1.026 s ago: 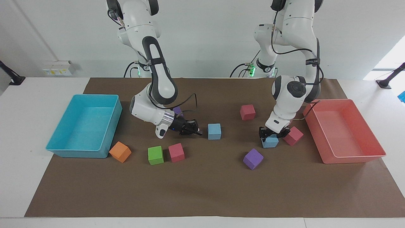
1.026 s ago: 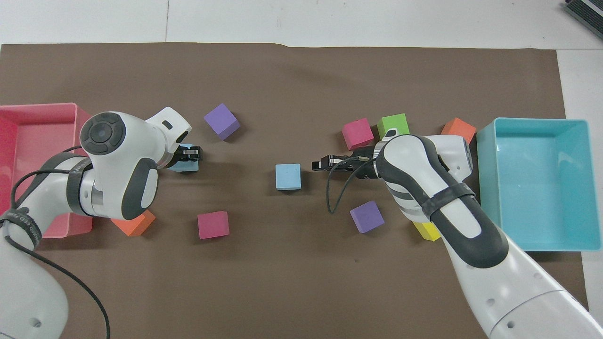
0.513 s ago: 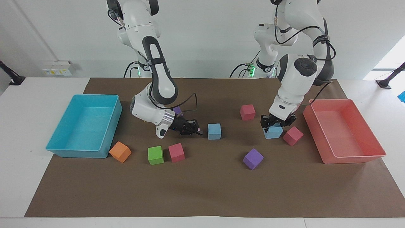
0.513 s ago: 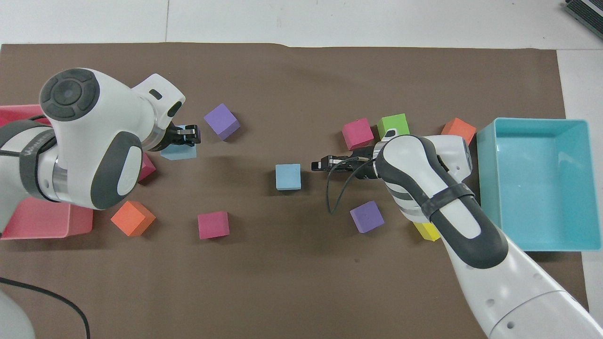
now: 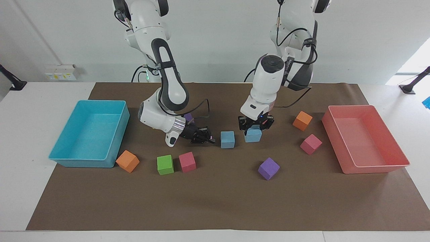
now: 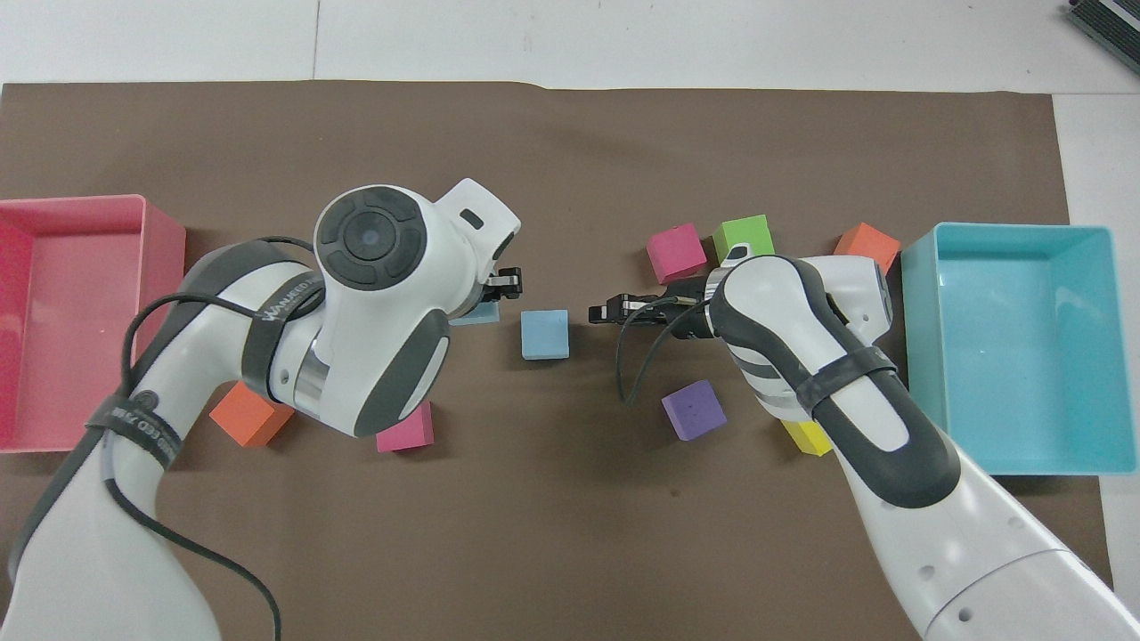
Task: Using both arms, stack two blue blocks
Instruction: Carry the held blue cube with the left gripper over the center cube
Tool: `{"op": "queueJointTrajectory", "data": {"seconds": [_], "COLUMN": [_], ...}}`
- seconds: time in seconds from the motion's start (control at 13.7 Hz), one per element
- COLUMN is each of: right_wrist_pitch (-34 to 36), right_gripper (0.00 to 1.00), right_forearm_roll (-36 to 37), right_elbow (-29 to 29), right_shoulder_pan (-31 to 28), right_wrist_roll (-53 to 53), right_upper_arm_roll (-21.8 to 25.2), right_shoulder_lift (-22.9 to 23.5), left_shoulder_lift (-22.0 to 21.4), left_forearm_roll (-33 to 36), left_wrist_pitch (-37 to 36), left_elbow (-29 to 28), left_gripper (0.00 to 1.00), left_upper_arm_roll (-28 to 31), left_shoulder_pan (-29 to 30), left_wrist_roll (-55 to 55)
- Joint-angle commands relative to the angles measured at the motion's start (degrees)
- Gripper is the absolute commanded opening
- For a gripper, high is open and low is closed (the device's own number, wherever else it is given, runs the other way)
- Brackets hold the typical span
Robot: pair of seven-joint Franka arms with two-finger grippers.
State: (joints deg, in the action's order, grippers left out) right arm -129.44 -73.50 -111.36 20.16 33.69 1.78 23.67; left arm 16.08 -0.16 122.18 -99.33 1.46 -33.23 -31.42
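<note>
One blue block lies on the brown mat near the middle of the table; it also shows in the overhead view. My left gripper is shut on the second blue block and holds it just above the mat, close beside the first, on the side toward the left arm's end. In the overhead view the left arm hides most of this block. My right gripper lies low and slanted down, pointing at the resting block from the right arm's end, a short gap away.
A cyan tray stands at the right arm's end and a pink tray at the left arm's end. Loose cubes lie around: orange, pink, purple, pink, green, orange, yellow.
My left gripper has lifted its blue block from beside the pink cube and carried it toward the middle, up next to the other blue block. The right arm has not moved.
</note>
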Motion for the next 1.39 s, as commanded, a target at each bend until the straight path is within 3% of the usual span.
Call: {"op": "queueJointTrajectory", "data": {"seconds": [0.0, 0.51, 1.32], "right_wrist_pitch": [-1.43, -1.51, -1.34], "right_gripper": [0.00, 0.00, 0.00], "right_forearm_roll": [-2.09, -2.09, -2.09], "right_elbow": [-0.79, -0.70, -0.87], "right_shoulder_pan": [0.06, 0.32, 0.23], "right_wrist_roll": [0.50, 0.59, 0.59], "right_upper_arm_roll": [-0.37, -0.37, -0.37], "right_shoulder_lift": [-0.47, -0.47, -0.55], "left_shoulder_lift": [1.76, 4.05, 3.79], "left_forearm_roll": [1.30, 0.60, 0.51], "left_wrist_pitch": [0.95, 4.03, 5.44], "left_elbow": [2.13, 1.69, -2.00], "left_gripper": [0.00, 0.00, 0.00], "left_upper_arm_roll": [1.00, 0.91, 0.74], "left_shoulder_pan": [-2.62, -5.96, -6.93], "left_wrist_roll": [-1.72, -3.12, -4.00]}}
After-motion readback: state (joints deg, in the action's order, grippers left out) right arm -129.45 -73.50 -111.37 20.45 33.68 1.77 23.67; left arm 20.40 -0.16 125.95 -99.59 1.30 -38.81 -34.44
